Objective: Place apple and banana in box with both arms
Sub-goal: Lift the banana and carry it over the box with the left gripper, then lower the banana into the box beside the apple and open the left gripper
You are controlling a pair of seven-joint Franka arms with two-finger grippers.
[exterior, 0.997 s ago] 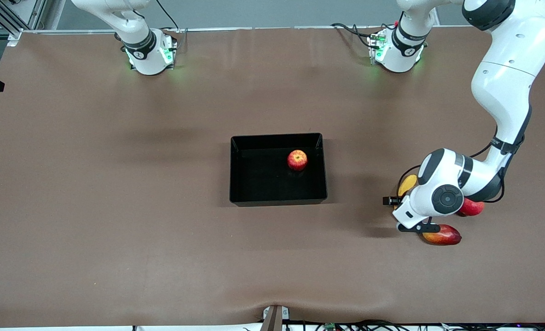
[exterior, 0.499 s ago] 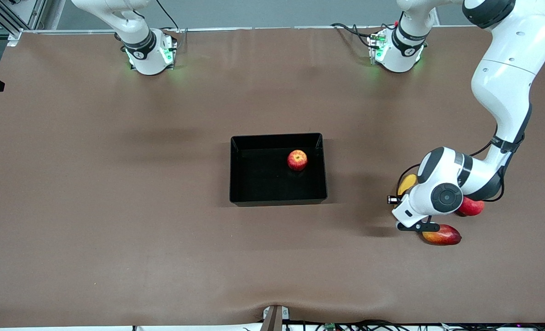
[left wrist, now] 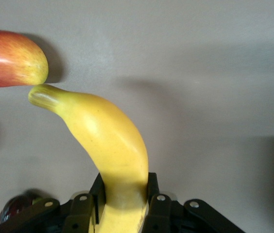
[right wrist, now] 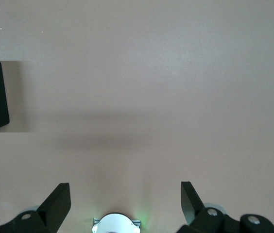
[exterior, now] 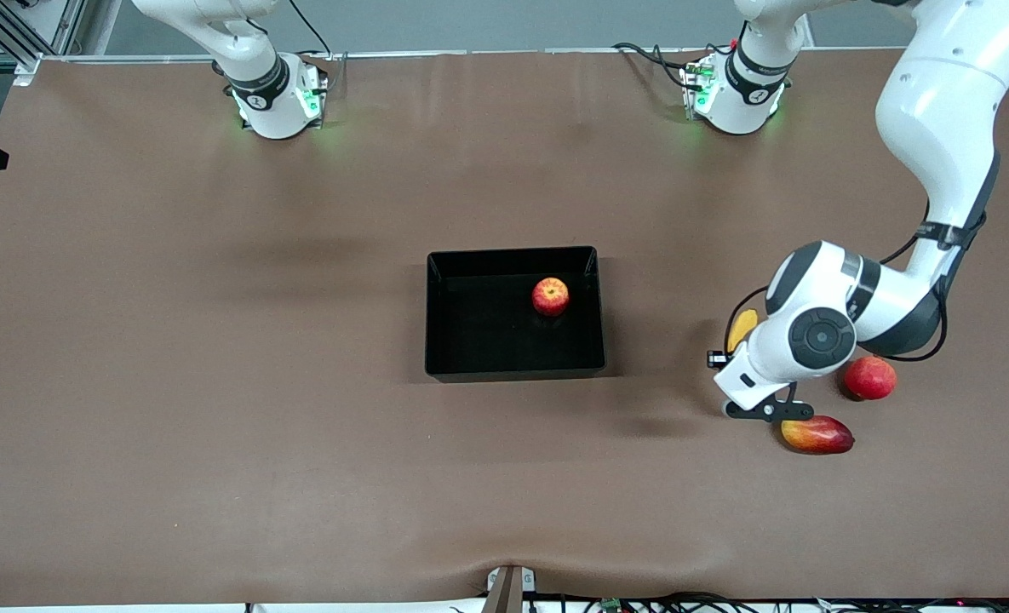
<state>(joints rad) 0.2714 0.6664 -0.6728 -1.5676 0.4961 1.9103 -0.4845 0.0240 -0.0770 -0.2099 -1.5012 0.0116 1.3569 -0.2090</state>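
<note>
Left gripper (left wrist: pixel 124 194): pinches the banana (left wrist: pixel 105 141) around its middle, fingers (left wrist: pixel 97 191) pressed on both sides, over the table (exterior: pixel 214 383) at the left arm's end.
Banana tip: just beside the mango (left wrist: pixel 11 58).
Red fruit (exterior: pixel 870 377): on the table near the mango.
Right gripper (right wrist: pixel 126 204): spread wide, holds nothing, waits above the table.
Apple (exterior: pixel 550 295): inside the box (exterior: pixel 444 370), in its part farther from the front camera.
</note>
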